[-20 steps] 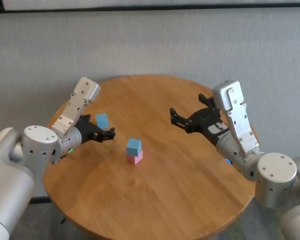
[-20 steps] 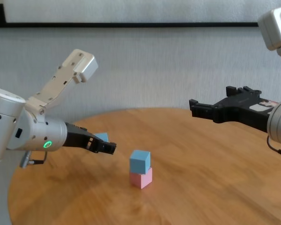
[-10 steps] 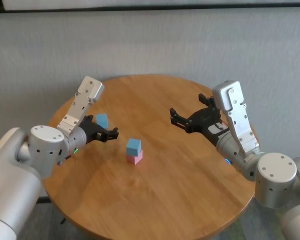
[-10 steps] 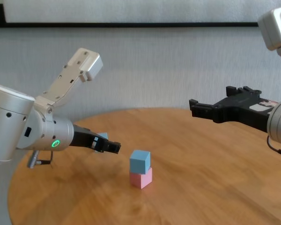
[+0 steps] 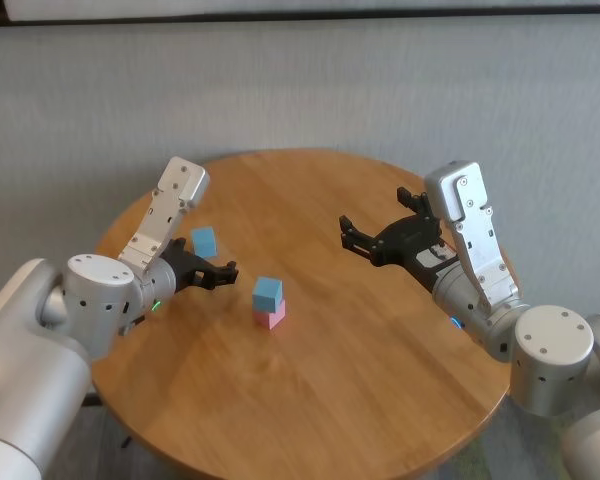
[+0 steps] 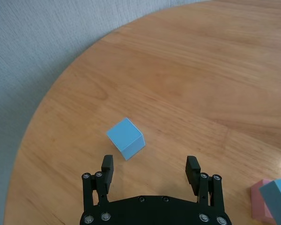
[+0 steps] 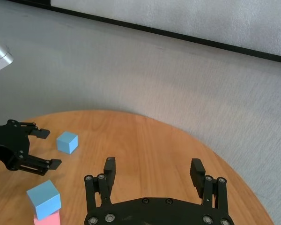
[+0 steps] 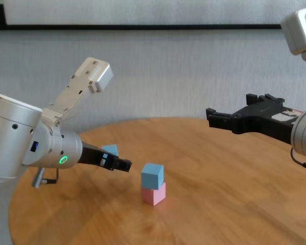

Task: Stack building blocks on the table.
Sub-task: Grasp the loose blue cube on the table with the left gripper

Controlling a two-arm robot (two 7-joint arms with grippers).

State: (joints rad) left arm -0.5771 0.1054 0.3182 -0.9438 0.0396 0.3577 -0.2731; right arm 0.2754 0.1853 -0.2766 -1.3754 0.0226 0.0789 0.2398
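A light blue block (image 5: 267, 292) sits on a pink block (image 5: 271, 318) near the middle of the round wooden table (image 5: 330, 400); the same pair shows in the chest view as blue (image 8: 152, 175) over pink (image 8: 154, 193). A second blue block (image 5: 204, 241) lies alone toward the table's left rim. My left gripper (image 5: 223, 272) hovers open between that loose block and the stack, and its wrist view has the loose block (image 6: 125, 138) just ahead of its open fingers (image 6: 107, 165). Held high over the right half of the table, my right gripper (image 5: 373, 215) is open and empty.
The table's left edge (image 6: 33, 140) curves close behind the loose block. A grey wall (image 5: 310, 90) stands behind the table. Bare wood lies between the stack and the near rim (image 8: 234, 214).
My left arm has swung forward, carrying its open gripper slightly to the right, toward the stack. The blocks and the right arm have not moved.
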